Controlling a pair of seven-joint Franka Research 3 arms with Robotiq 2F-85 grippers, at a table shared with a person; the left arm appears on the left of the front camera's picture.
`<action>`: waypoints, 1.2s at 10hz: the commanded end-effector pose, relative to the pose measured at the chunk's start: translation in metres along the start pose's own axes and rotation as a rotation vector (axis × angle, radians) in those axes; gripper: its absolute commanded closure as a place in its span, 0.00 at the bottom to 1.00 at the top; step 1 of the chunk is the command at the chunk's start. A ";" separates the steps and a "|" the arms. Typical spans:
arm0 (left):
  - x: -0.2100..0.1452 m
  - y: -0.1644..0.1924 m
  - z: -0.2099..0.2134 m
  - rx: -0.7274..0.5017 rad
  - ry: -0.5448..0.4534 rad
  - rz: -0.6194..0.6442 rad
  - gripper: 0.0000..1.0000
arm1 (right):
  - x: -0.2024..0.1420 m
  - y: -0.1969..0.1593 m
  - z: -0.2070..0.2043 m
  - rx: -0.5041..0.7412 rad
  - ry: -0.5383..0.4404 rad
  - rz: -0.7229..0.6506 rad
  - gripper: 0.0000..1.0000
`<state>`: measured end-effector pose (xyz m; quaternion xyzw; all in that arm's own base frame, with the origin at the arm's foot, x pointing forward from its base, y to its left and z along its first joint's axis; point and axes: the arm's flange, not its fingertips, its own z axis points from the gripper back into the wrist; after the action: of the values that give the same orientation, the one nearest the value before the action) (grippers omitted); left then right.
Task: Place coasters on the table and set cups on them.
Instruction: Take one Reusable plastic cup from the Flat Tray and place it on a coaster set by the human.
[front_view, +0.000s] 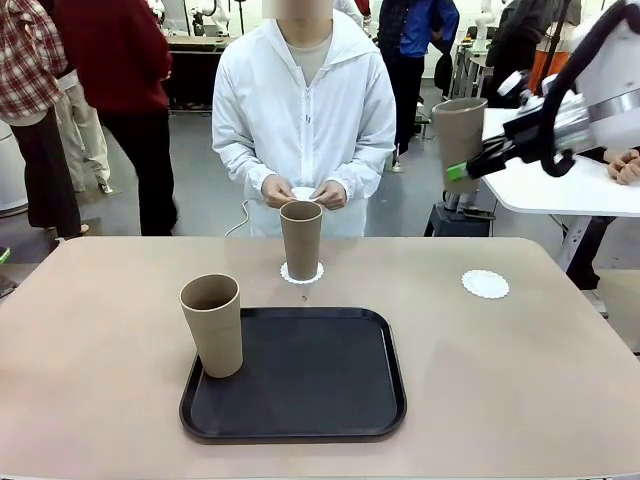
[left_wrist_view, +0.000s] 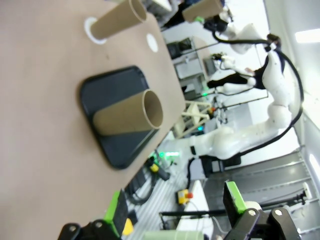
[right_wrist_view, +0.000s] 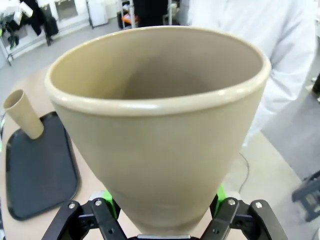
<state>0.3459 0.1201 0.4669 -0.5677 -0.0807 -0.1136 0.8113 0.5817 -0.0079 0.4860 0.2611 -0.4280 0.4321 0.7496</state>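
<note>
Three tall tapered tan-brown matte tumblers, each in a different spot.

First cup (front_view: 211, 325): upright on the left edge of the black rounded-square tray (front_view: 300, 385), toward the near side of the wide beige matte tabletop (front_view: 90, 330). Seen from the left wrist as well (left_wrist_view: 127, 116), mouth open and empty.

Second cup (front_view: 301, 240): upright on a small round white lacy paper coaster (front_view: 302, 273), just past the tray's far edge, in front of the person in the white jacket (front_view: 305, 110).

Third cup (front_view: 460, 130): raised well clear of the tabletop on the right side, roughly upright. Gripped low on its wall by the right gripper (front_view: 458, 172), jaws closed in on the narrow end. From the right wrist, rim wide toward the camera (right_wrist_view: 160, 125), inside empty, base wedged between the green pads (right_wrist_view: 107, 200).

Second coaster (front_view: 485, 284): flat and bare on the table's right part, well apart from the tray, below the raised cup in the front view.

Possibly a third white disc (front_view: 303, 192) at the person's waist, between both hands; too small to be sure.

Left gripper (left_wrist_view: 175, 212): fingers spread wide, nothing between them, well apart from tray and cups.
</note>
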 end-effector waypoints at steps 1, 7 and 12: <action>0.000 -0.002 0.001 -0.006 -0.006 -0.006 0.00 | 0.002 -0.013 0.012 0.012 -0.083 -0.071 0.20; 0.000 -0.002 0.001 -0.006 -0.006 -0.006 0.00 | -0.033 -0.021 0.070 0.033 -0.168 -0.137 0.20; 0.000 -0.002 0.001 -0.006 -0.006 -0.006 0.00 | -0.032 -0.030 0.067 0.017 -0.130 -0.136 0.20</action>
<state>0.3459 0.1201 0.4669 -0.5677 -0.0807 -0.1136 0.8113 0.5701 -0.0892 0.4901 0.3286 -0.4530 0.3651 0.7439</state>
